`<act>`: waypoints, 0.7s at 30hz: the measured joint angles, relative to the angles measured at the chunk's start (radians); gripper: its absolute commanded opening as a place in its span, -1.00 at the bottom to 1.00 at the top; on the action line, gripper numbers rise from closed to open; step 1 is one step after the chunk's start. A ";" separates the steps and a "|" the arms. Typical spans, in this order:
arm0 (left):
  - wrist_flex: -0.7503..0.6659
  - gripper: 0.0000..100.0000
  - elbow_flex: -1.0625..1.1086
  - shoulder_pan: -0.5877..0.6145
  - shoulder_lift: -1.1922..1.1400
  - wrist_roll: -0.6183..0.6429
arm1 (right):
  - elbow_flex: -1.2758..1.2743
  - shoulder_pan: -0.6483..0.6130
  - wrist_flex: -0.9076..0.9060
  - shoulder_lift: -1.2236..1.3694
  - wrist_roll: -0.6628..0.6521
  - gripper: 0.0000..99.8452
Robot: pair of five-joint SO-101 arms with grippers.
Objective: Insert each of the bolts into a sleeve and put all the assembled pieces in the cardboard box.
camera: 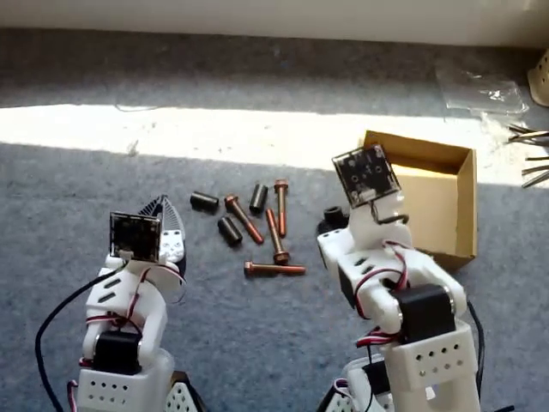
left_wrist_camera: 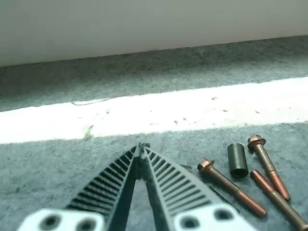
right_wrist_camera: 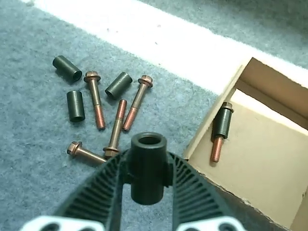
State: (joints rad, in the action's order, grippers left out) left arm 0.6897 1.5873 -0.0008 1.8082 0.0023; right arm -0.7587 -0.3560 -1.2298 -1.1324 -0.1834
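Two white robot arms sit side by side at a counter (camera: 69, 197) covered in grey carpet, seen from above. A sunlit strip (camera: 214, 133) runs across the carpet beyond them.

The left hand (left_wrist_camera: 143, 149) hangs low over bare carpet to the left of the parts. Its ribbed fingers are together at the tips, with nothing between them.

The right hand (right_wrist_camera: 147, 156) is clamped on the held sleeve (right_wrist_camera: 148, 166), a dark tube standing upright with its open bore facing up. From above, this hand (camera: 330, 225) sits between the parts and the box (camera: 463, 206).

On the carpet between the arms lie four copper-coloured bolts (camera: 275, 234) and three loose sleeves (camera: 229, 230), all lying flat. Two bolts point roughly away from the arms. One lies slanted between two of the sleeves. One lies crosswise, nearest the arms. The third sleeve lies just beside the top of the upright pair.

The box is open cardboard, to the right of the parts and just beyond the right arm. Inside it, near the wall closest to the parts, lies one assembled piece (right_wrist_camera: 221, 130), a bolt pushed through a sleeve with its threaded end sticking out.
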 measured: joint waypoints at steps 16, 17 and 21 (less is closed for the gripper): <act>-0.003 -0.96 -0.018 -0.126 0.000 -0.008 | -0.361 0.083 0.163 -0.327 0.071 -0.99; -0.003 -0.96 -0.018 -0.126 0.000 -0.008 | -0.374 0.083 0.163 -0.347 0.071 -0.99; -0.023 -0.96 -0.018 -0.126 0.000 -0.008 | -0.459 0.029 0.212 -0.442 0.071 -0.99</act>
State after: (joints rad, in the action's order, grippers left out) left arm 0.6667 1.5689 -0.1266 1.8082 -0.0054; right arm -1.2175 -0.3268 -1.0180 -1.5742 -0.1128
